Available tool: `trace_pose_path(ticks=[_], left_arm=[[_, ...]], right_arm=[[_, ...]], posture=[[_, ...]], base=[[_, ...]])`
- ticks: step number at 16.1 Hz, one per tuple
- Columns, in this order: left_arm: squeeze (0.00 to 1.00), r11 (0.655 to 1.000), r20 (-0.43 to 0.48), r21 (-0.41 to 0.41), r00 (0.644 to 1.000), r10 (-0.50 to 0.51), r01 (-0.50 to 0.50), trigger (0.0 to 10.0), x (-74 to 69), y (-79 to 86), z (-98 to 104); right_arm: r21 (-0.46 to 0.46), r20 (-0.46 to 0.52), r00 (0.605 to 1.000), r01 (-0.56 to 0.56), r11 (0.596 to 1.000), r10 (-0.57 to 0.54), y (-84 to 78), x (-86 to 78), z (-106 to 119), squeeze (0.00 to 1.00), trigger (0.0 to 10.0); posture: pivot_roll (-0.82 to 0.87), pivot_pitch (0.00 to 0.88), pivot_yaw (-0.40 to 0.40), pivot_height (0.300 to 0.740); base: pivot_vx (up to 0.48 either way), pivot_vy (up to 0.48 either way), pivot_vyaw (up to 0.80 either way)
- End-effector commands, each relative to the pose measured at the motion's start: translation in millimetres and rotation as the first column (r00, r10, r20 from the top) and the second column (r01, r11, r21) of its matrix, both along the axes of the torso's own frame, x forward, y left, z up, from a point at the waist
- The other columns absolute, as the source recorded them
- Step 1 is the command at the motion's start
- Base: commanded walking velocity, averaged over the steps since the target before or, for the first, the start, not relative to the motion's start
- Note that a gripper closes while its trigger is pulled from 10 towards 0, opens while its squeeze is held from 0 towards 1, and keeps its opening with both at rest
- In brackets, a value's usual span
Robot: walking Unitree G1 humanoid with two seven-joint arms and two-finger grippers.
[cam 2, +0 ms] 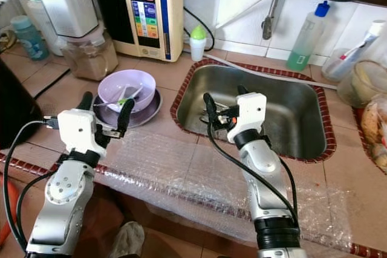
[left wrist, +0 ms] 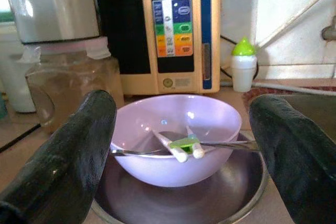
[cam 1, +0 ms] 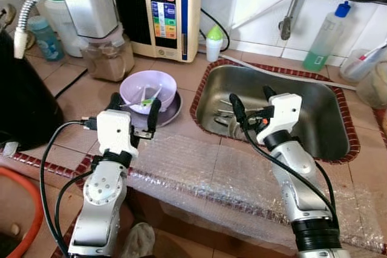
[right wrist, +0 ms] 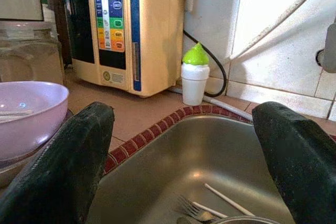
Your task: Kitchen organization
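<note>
With both grippers' fingers spread, ease your left gripper [cam 1: 134,108] squarely around the lilac bowl [cam 1: 148,90] at centre-left, avoiding the utensils [left wrist: 184,148] inside.

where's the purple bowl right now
The purple bowl sits in a metal dish on the tiled counter, left of the sink, directly ahead of the open left gripper, utensils inside.

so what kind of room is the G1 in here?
A home kitchen, most likely. It stands at a tiled counter with a stainless sink holding cutlery. A lilac bowl sits on a metal plate, and a water-purifier-type appliance stands against the wall.
</note>
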State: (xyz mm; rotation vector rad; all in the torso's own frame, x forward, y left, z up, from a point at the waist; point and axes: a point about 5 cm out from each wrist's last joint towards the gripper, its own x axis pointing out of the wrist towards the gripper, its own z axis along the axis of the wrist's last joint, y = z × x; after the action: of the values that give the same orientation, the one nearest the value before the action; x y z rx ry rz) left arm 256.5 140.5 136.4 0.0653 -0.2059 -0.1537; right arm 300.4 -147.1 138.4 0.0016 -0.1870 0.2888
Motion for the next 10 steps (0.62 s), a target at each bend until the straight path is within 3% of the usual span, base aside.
trace_pose_path(ticks=[1,3,4,5,6,8,9,10], left_arm=[[0.0,1.0,0.003,0.015,1.0,-0.026,0.026,10.0,0.5,-2.1,-2],[0.0,0.998,0.009,0.033,0.998,-0.055,0.054,10.0,0.4,-5.7,-2],[0.0,0.996,0.009,0.03,0.997,-0.079,0.079,8.9,1.0,-8.8,-4],[0.0,0.996,0.002,0.025,0.996,-0.087,0.087,8.6,2.4,-10.1,-6],[0.0,0.995,-0.002,0.022,0.996,-0.093,0.093,5.0,3.7,-10.9,-8],[0.0,0.996,-0.009,0.019,0.996,-0.091,0.091,4.5,6.2,-10.7,-11],[0.0,0.997,-0.013,0.023,0.997,-0.08,0.08,9.0,9.9,-9.2,-13],[0.0,0.997,-0.014,0.026,0.998,-0.068,0.069,10.0,11.5,-8.2,-13]], right_arm=[[-0.007,0.009,1.0,-0.003,1.0,0.003,-0.3,2.1,3,0.0,10.0],[-0.008,0.01,1.0,0.001,1.0,-0.001,-1.6,1.9,3,0.0,10.0],[-0.009,0.01,1.0,0.003,1.0,-0.003,-2.0,1.3,3,0.0,10.0],[-0.009,0.01,1.0,0.003,1.0,-0.003,-2.0,1.0,3,0.0,10.0],[-0.01,0.011,1.0,0.004,1.0,-0.004,-2.0,0.8,3,0.0,10.0],[-0.012,0.012,1.0,0.007,1.0,-0.006,-2.3,0.5,3,0.0,10.0],[-0.016,0.013,1.0,0.007,1.0,-0.007,-2.7,0.1,3,0.0,10.0],[-0.017,0.013,1.0,0.007,1.0,-0.007,-2.8,-0.1,3,0.0,10.0]], posture=[[-0.04,0.016,0.019,0.74],[-0.04,0.017,0.019,0.74],[-0.04,0.017,0.019,0.74],[-0.05,0.017,0.022,0.74],[-0.05,0.017,0.022,0.74],[-0.05,0.016,0.025,0.74],[-0.05,0.016,0.025,0.74],[-0.05,0.016,0.025,0.74]], base=[[0.0,0.0,0.0],[0.0,0.0,0.0],[0.0,0.0,0.0],[0.0,0.0,0.0],[0.0,0.0,0.0],[0.0,0.0,0.0],[0.0,0.0,0.0],[0.0,0.0,0.0]])
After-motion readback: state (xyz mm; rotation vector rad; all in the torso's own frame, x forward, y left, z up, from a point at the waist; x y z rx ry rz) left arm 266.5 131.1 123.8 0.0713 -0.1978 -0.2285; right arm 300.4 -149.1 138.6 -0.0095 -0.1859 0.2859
